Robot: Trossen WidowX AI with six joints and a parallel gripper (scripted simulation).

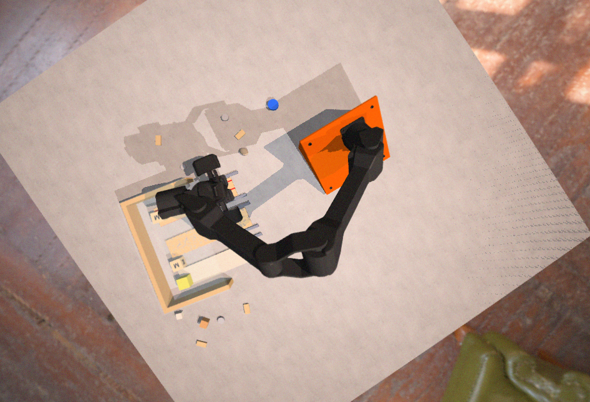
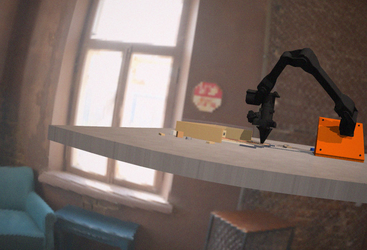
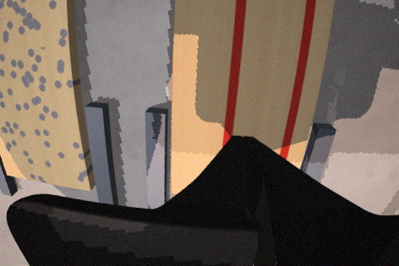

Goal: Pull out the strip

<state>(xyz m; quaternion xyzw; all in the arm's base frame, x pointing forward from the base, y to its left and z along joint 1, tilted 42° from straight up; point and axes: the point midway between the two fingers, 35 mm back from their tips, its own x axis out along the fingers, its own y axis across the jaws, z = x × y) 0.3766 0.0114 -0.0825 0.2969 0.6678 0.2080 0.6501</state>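
Jaws: clenched fully, fingertips (image 2: 262, 139) together, nothing visible between them. They point down at the near part of the red-striped strip (image 1: 231, 184) (image 3: 272, 51); contact with it: can't tell. In the wrist view they cover part of its end.

Task's thing: two M-marked cubes show in the top view. One cube (image 1: 156, 217) is on the far side of the jaws from the arm base, by the striped strip's inner end, partly under the arm's outline. The other, a second M cube (image 1: 177, 263), is also inside the frame, near the plain strip (image 1: 214, 262). Can't tell which is meant, nor exactly what each one rests on. Neither is in the jaws.

Around: a grey-dotted strip (image 1: 245, 217) (image 3: 34, 68) runs just beside the striped one, to the left of the jaws in the wrist view. Between those strips stand two slate guide bars (image 3: 98, 149) (image 3: 150, 144), with another bar (image 3: 319, 149) on the striped strip's other side. These flank a lengthwise path for the jaws.

The wooden frame (image 1: 143, 250) (image 2: 198, 131) walls the far end beyond the jaws, plus both sides. Yellow cube (image 1: 183, 282) sits in its corner, well apart from the jaws. On the desk (image 1: 405, 245) (image 2: 192, 155), toward the base from the jaws: blue disc (image 1: 272, 104) (image 2: 312, 149), outside the frame.
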